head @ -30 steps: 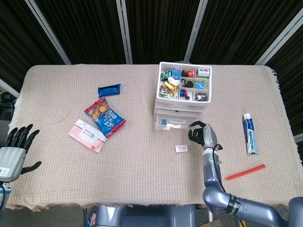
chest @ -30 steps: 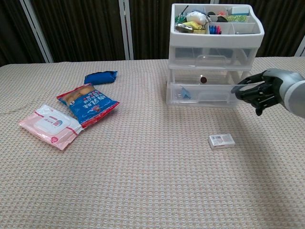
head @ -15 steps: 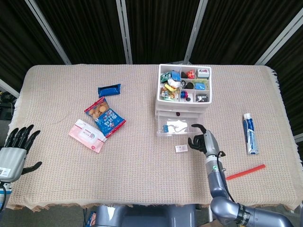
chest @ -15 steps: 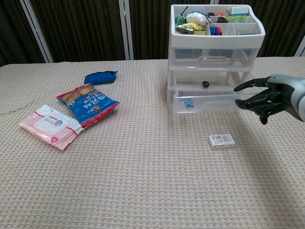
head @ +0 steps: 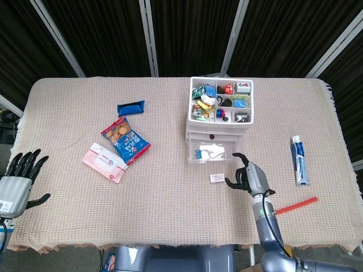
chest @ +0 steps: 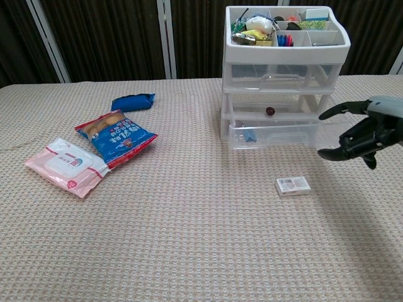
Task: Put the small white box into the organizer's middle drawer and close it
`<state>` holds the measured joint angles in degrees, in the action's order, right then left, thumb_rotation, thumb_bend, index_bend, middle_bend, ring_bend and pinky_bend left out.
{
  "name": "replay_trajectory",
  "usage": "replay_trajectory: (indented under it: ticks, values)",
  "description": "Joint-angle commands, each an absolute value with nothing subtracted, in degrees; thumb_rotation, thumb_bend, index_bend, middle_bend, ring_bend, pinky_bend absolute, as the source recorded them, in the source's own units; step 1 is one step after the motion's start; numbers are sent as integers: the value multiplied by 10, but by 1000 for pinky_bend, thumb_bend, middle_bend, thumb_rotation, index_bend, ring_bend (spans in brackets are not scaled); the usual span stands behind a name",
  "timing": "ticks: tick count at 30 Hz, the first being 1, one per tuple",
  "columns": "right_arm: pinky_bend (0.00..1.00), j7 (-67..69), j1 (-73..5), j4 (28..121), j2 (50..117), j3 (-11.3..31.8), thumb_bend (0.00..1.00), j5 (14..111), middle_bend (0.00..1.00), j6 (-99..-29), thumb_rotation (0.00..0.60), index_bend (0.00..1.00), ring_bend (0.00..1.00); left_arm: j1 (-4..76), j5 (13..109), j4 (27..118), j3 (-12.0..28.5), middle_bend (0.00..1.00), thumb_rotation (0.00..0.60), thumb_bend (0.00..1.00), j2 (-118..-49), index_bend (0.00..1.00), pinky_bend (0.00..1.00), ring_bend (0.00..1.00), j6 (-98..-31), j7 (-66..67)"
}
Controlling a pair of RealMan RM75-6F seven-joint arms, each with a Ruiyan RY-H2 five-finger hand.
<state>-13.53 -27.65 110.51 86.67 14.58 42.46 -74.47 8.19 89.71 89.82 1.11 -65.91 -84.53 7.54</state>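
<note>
The small white box (head: pixel 216 178) (chest: pixel 293 185) lies flat on the cloth just in front of the white organizer (head: pixel 221 93) (chest: pixel 286 53). The organizer's lowest drawer (head: pixel 212 153) (chest: pixel 280 135), with a blue item and a small dark red bead inside, is pulled out toward me. The drawer above it looks pushed in. My right hand (head: pixel 248 177) (chest: pixel 362 135) hovers to the right of the box, fingers spread, holding nothing and clear of the drawer. My left hand (head: pixel 20 178) is open at the table's near left edge.
A dark blue packet (head: pixel 131 107), a blue snack bag (head: pixel 126 139) and a pink wipes pack (head: pixel 104 162) lie on the left half. A toothpaste tube (head: pixel 299 160) and a red stick (head: pixel 293 205) lie at the right. The organizer's top tray is full of small items.
The lowest drawer slid out toward me with my right hand on it. That hand has since let go and drawn back toward me and to the right. The left hand stayed put.
</note>
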Motion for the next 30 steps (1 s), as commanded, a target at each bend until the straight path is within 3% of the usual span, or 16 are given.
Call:
replay_trajectory:
  ticks: [1, 7, 12, 18, 30]
  values:
    - [718, -170, -253, 1097, 862, 78, 110, 508, 821, -776, 600, 194, 800, 81, 899, 897, 11, 0, 600, 77, -660, 110, 0, 0, -849, 75]
    - [718, -188, -234, 1022, 892, 20, 87, 611, 822, -801, 600, 245, 801, 80, 900, 894, 13, 0, 600, 78, -663, 111, 0, 0, -854, 74]
    - [718, -204, -226, 952, 924, -3, 86, 675, 823, -815, 600, 311, 801, 80, 899, 893, 13, 0, 600, 80, -664, 111, 0, 0, -853, 75]
    - [718, -218, -224, 890, 963, 6, 104, 687, 828, -809, 600, 364, 803, 80, 899, 893, 14, 0, 600, 83, -664, 113, 0, 0, -854, 75]
    - [718, -218, -230, 819, 1023, 38, 223, 680, 832, -780, 600, 368, 807, 80, 898, 893, 14, 0, 600, 85, -664, 117, 0, 0, -853, 72]
